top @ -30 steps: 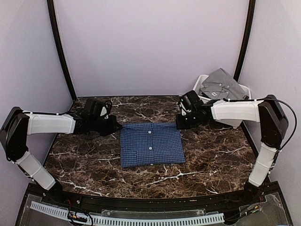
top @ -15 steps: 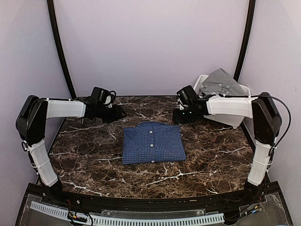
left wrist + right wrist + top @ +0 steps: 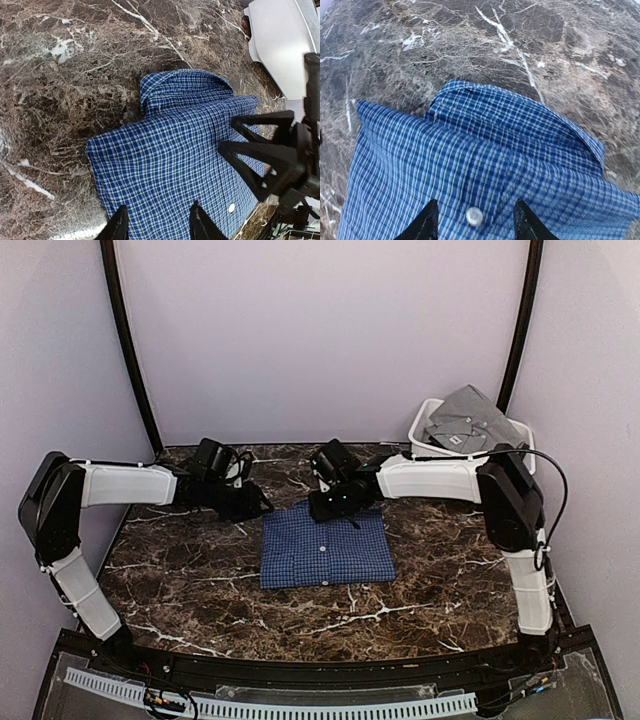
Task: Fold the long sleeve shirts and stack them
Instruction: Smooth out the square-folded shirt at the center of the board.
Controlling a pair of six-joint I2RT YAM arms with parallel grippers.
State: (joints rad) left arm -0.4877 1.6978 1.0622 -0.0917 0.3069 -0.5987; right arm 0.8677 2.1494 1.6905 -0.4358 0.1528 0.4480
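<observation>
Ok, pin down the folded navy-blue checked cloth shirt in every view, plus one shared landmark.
Top external: navy-blue checked cloth shirt at centre of frame.
Left wrist: centre to lower right.
Right wrist: fills the lower half.
Shared landmark: its collar, at the shirt's far edge.

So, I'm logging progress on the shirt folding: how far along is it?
Done: the blue check shirt lies folded flat on the table. In hand: nothing is gripped; the left gripper and right gripper hover open at its collar end, perhaps to tidy it. Left: the grey shirt sits heaped in the white bin, yet to be folded and stacked with the blue one.
</observation>
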